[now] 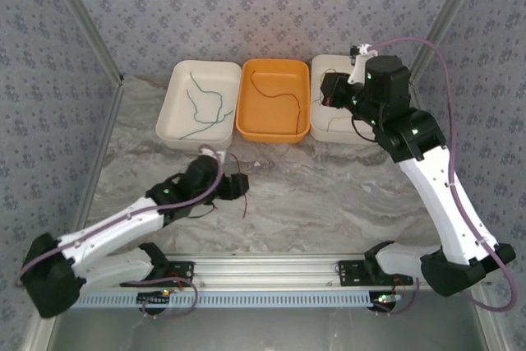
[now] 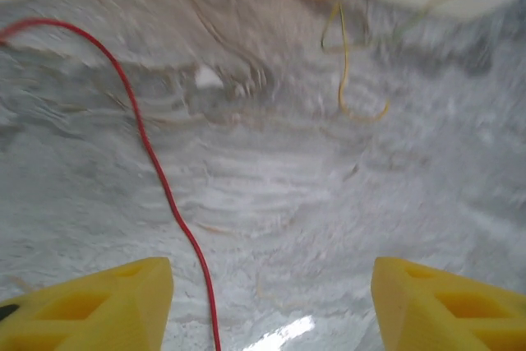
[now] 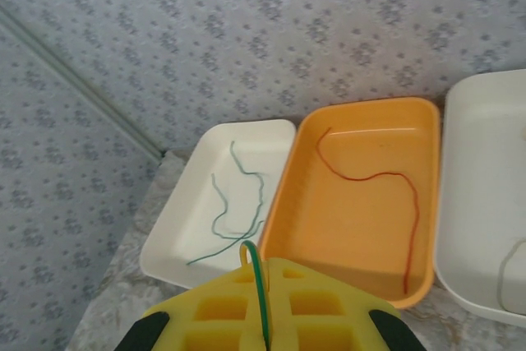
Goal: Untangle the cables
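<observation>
- The left hand (image 2: 271, 285) is wide open and holds nothing.
- The red cable (image 2: 156, 162) lies on the tabletop (image 2: 329, 203) between its fingers (image 2: 99, 302), with its long axis running from 10 o'clock down to 6 o'clock.
- The right hand (image 3: 263, 277) is closed and pinches a thin green cable (image 3: 245, 246); the short loop points to 12 o'clock.
- This hand is over the right white tray (image 1: 329, 133).

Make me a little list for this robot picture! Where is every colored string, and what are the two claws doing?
left white tray: holds the loose green cable
orange tray: holds the tray red cable
right white tray: a tan cable shows inside
table: the table red cable and a yellow cable lie on it
left gripper: open, low over the table, by the table red cable
right gripper: shut on the pinched green cable, raised near the trays
</observation>
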Robot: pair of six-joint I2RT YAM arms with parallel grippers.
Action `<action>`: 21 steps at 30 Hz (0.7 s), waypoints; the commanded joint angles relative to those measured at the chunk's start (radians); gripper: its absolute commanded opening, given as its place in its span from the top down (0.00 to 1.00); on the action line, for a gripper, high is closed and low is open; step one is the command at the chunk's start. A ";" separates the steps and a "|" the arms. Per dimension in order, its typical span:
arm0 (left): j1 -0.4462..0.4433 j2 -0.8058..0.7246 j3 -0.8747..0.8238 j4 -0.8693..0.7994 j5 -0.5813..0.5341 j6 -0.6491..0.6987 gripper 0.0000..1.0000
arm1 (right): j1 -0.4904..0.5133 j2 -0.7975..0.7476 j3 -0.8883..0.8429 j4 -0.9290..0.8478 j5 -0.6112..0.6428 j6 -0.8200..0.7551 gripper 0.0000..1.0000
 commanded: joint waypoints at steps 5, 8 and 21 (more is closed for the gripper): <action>-0.176 0.365 0.231 0.129 -0.127 0.052 0.21 | -0.095 -0.047 -0.044 -0.001 -0.058 -0.011 1.00; -0.217 0.524 0.347 0.136 -0.135 0.075 0.20 | -0.110 -0.046 -0.047 0.000 -0.074 -0.012 1.00; -0.248 0.944 0.665 0.110 -0.251 0.127 0.22 | -0.173 -0.039 -0.026 0.015 -0.124 0.004 1.00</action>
